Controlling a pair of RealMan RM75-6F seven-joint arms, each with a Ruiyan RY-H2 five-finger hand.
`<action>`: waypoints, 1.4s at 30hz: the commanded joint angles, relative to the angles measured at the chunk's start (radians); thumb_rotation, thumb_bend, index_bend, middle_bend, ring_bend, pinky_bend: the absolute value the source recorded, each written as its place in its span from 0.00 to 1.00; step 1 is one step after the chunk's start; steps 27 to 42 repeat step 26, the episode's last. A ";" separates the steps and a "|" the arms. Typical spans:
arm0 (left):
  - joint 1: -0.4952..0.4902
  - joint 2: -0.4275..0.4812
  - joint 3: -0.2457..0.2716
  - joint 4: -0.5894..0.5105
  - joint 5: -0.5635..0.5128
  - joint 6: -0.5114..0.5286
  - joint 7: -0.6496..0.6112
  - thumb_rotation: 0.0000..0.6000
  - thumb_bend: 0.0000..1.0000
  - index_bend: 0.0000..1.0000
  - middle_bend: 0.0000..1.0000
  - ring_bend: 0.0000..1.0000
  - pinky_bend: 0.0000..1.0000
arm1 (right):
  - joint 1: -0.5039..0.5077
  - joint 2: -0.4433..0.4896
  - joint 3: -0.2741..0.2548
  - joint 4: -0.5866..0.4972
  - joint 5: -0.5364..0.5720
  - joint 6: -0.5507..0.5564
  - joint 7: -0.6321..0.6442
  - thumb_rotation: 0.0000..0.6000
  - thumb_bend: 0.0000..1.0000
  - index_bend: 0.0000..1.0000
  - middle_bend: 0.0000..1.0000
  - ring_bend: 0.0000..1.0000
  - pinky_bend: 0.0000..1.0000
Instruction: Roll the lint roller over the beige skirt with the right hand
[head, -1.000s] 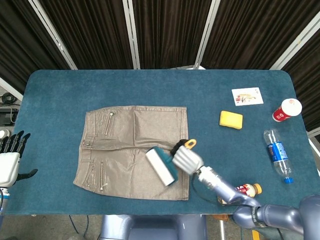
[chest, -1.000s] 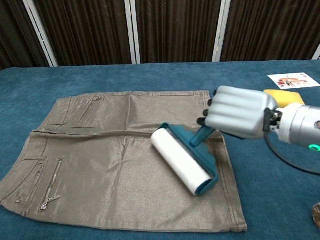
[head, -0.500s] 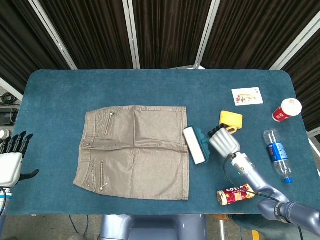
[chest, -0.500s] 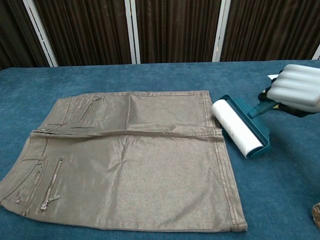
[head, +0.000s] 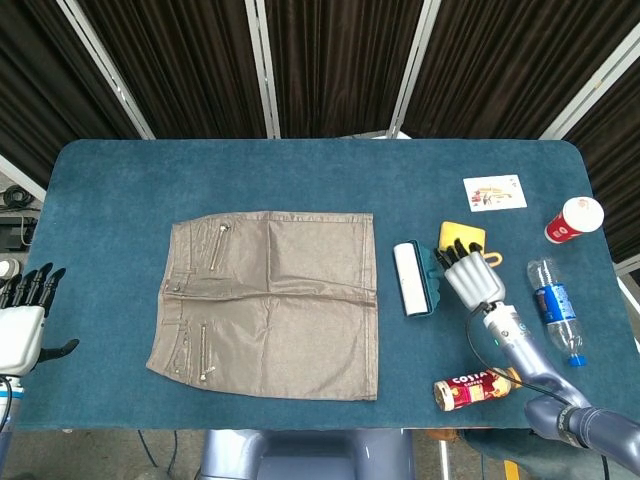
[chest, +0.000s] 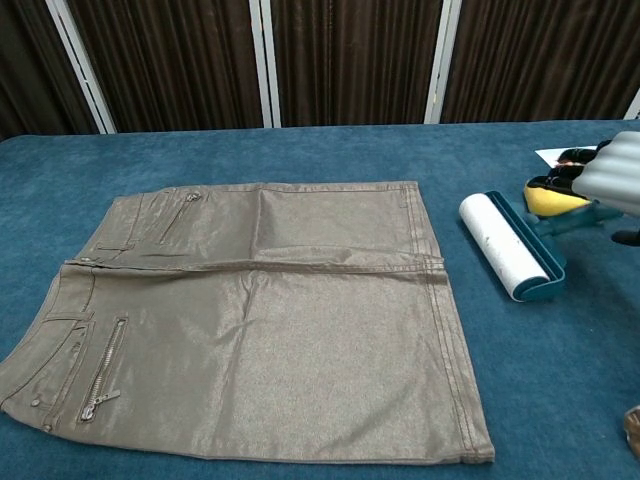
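Note:
The beige skirt (head: 270, 300) (chest: 260, 320) lies flat on the blue table, waistband to the left. The lint roller (head: 410, 278) (chest: 503, 245), a white roll in a teal frame, rests on the cloth just right of the skirt's hem, apart from it. My right hand (head: 472, 278) (chest: 615, 175) stays wrapped around its teal handle, at the right edge of the chest view. My left hand (head: 20, 320) hangs off the table's left edge, fingers straight and apart, holding nothing.
A yellow sponge (head: 462, 233) (chest: 548, 195) sits right behind my right hand. Farther right are a printed card (head: 494, 192), a red cup (head: 574, 220) and a lying water bottle (head: 555, 310). A coffee can (head: 470, 390) lies near the front edge.
My right hand has carried the lint roller rightward off the skirt and set it on the table beside the hem. The left hand has not moved.

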 joint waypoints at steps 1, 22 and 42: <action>0.001 0.002 0.002 -0.003 0.005 0.002 -0.003 1.00 0.00 0.00 0.00 0.00 0.00 | -0.014 0.029 0.005 -0.050 0.012 0.016 -0.006 1.00 0.00 0.00 0.04 0.00 0.23; 0.034 0.008 0.020 0.001 0.120 0.101 -0.051 1.00 0.00 0.00 0.00 0.00 0.00 | -0.352 0.250 -0.037 -0.350 -0.114 0.513 0.517 1.00 0.00 0.00 0.00 0.00 0.00; 0.043 0.013 0.028 -0.004 0.134 0.111 -0.056 1.00 0.00 0.00 0.00 0.00 0.00 | -0.409 0.251 -0.048 -0.338 -0.117 0.564 0.602 1.00 0.00 0.00 0.00 0.00 0.00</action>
